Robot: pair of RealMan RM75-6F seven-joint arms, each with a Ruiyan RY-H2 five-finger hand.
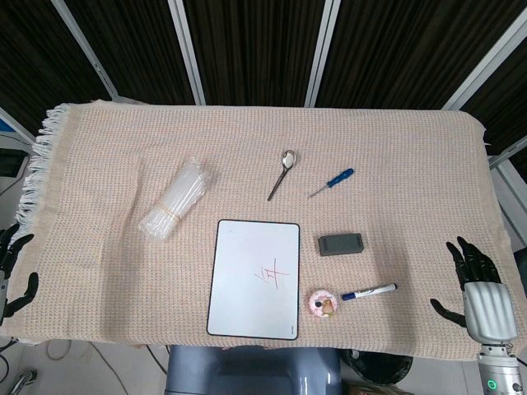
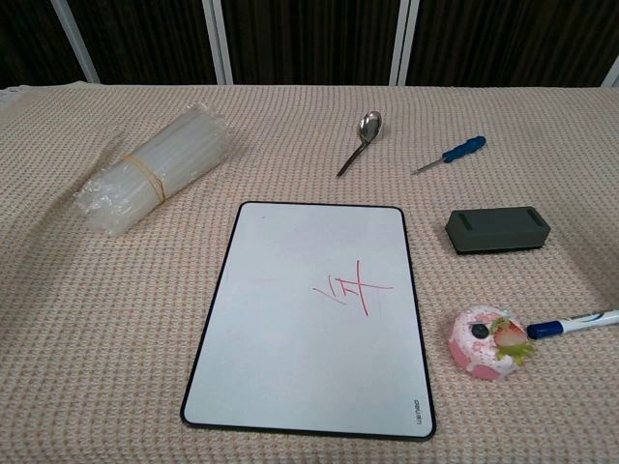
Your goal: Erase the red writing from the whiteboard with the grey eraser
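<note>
A white whiteboard (image 1: pixel 254 278) (image 2: pixel 314 314) with a black rim lies near the table's front edge, with red writing (image 1: pixel 276 278) (image 2: pixel 354 289) on its right half. The grey eraser (image 1: pixel 342 243) (image 2: pixel 497 230) rests on the cloth just right of the board, nothing touching it. My right hand (image 1: pixel 478 284) hangs open at the table's front right corner, well right of the eraser. My left hand (image 1: pixel 11 267) shows only partly at the far left edge, fingers spread, holding nothing. Neither hand appears in the chest view.
A marker (image 1: pixel 369 291) (image 2: pixel 574 323) and a pink round toy (image 1: pixel 322 303) (image 2: pixel 486 340) lie right of the board's lower edge. Behind are a spoon (image 1: pixel 282 173) (image 2: pixel 362 140), a blue screwdriver (image 1: pixel 332 182) (image 2: pixel 451 154) and a bundle of clear tubes (image 1: pixel 174 200) (image 2: pixel 155 169).
</note>
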